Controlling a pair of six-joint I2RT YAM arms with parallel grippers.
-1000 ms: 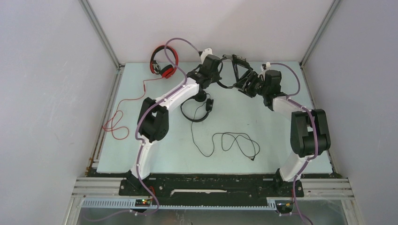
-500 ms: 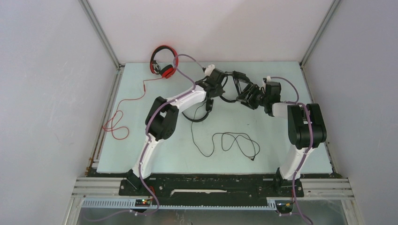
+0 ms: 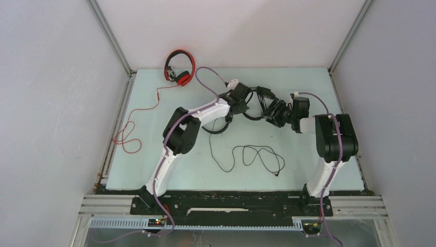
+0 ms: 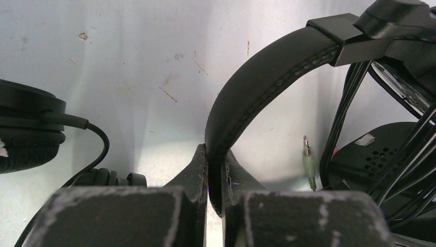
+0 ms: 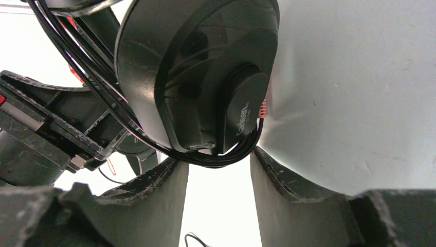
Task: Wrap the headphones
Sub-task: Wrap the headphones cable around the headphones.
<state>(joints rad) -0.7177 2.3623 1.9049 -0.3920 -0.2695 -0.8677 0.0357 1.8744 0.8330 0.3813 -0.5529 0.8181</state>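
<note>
Three headsets to wrap, one of them in hand: black headset (image 3: pixel 259 103), lifted between both arms. Held at the headband (image 4: pixel 257 85) by the left gripper (image 4: pixel 215 170), pressed together on the band's thin edge. Held at the ear cup (image 5: pixel 195 72) by the right gripper (image 5: pixel 217 157), half spread and clamped across the cup's lower rim and the wound cable (image 5: pixel 205 157). Expect slackened turns sliding off the cup on any easing of the right jaws, the band twisting out of the narrow left pinch under opposing pull, and snagging of the free plug (image 4: pixel 308 159). Black, with a padded, stitched band, a round cup and thin cable in several turns. Just left of the black headset and nearer the bases: second black headset (image 3: pixel 218 125), with its loose cable (image 3: pixel 254 157) uncoiled. Well apart to the far left: red headset (image 3: pixel 179 67), with its red cable (image 3: pixel 131 139) trailing.
</note>
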